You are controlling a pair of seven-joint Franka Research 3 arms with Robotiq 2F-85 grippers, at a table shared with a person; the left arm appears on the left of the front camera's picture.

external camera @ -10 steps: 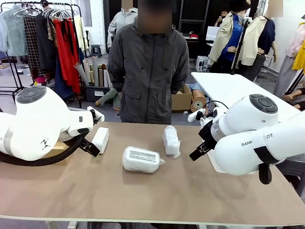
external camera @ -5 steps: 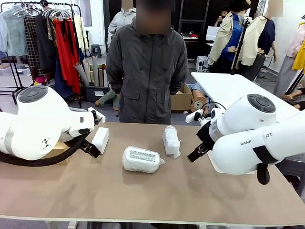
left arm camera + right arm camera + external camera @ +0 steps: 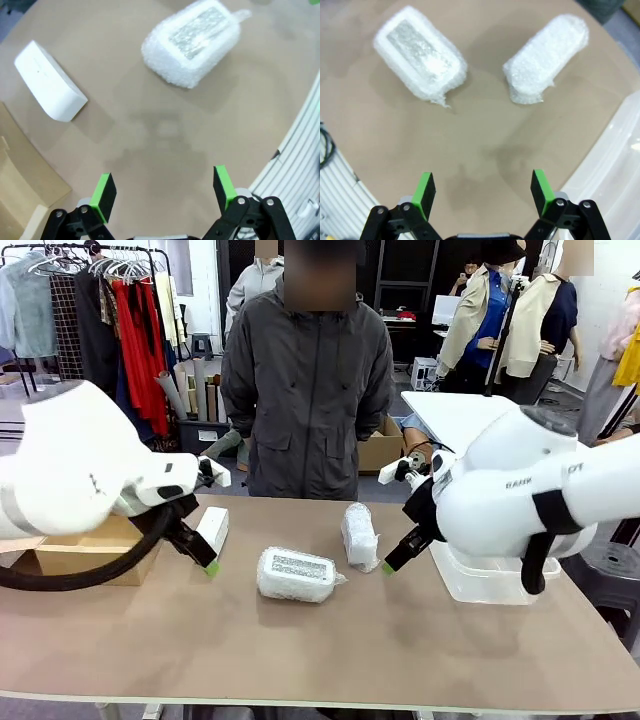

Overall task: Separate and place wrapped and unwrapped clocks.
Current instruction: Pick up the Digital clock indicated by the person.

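both left end effector [image 3: 162,182] and right end effector [image 3: 482,182] hover open, angled down.

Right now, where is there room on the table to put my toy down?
The near strip of the table, in front of the near wrapped clock, is bare. Crowded: the far half, with box, bare clock, far wrapped clock, tub, and the left pincer and right pincer hanging open.

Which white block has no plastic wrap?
The smooth bare clock by the cardboard box; the middle clock and the right clock wear crinkly wrap.
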